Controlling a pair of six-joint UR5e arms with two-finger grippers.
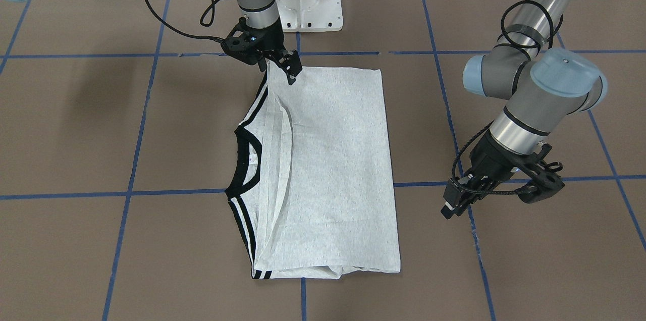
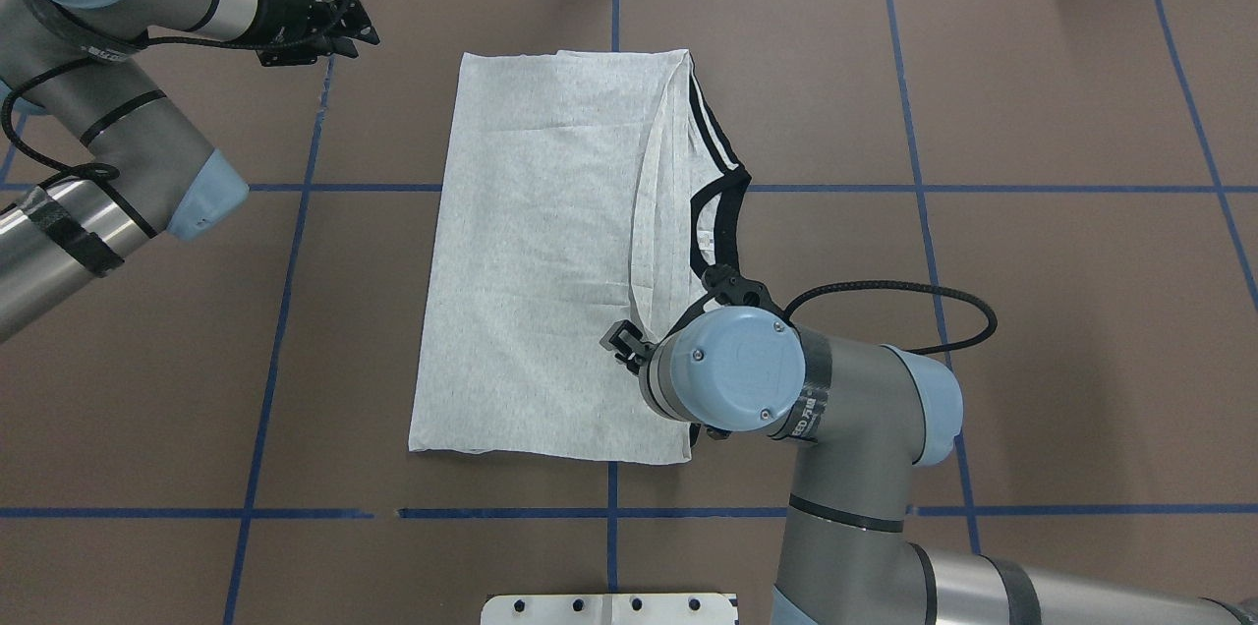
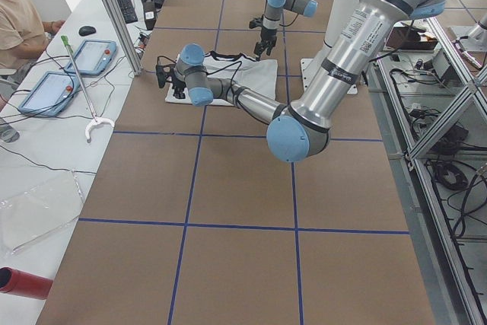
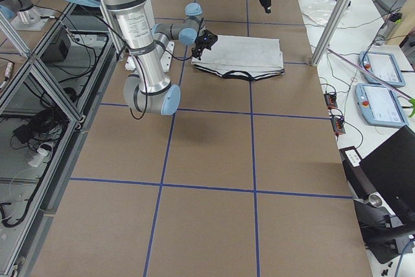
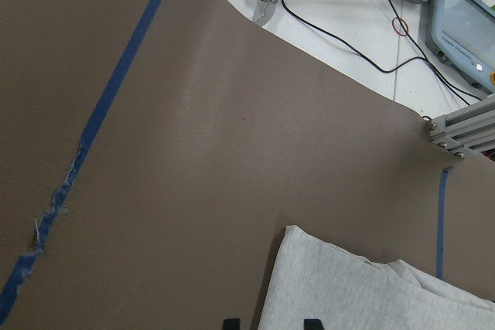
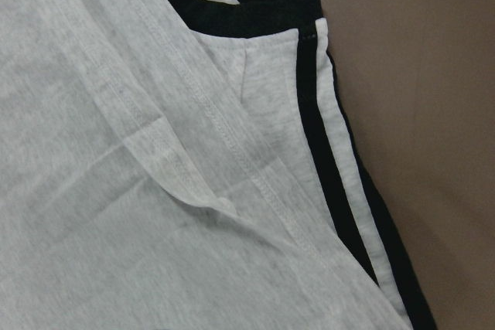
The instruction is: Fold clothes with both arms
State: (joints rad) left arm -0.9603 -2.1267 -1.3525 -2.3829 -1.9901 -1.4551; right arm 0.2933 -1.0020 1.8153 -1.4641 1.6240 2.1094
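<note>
The brown paper-covered table with its blue tape grid (image 2: 1032, 330) carries everything. The right grey tube arm with light-blue joint caps (image 2: 845, 409) reaches over the cloth's edge nearest the robot, while the left grey tube arm (image 2: 128, 143) is out at the far left side.

The light heather-grey T-shirt (image 2: 550, 242) lies flat near the table's middle, doubled into a long rectangle, print hidden, neck toward the robot's right. The right black two-finger gripper (image 1: 285, 64) sits at the shirt's near right corner. It stands wide open and has no cloth. The left black two-finger gripper (image 2: 352, 24) hangs beside the far left corner, apart from the cloth, fingers partly open and empty.

The main risk, I judge, is uneven lifting: if the right side rises before the left has a grip, the rectangle would drag and skew.

The black collar (image 2: 717, 212), the black-striped sleeve cuff (image 6: 332, 175) and the loose stitched hem flap (image 6: 201, 121) stack in several layers by the right gripper. A shallow pinch there could take only the top layer and let the tucked sleeve spill out.

On the left, fingers driven down short of the cloth could snag the paper or the frayed blue tape line (image 5: 54, 206)
</note>
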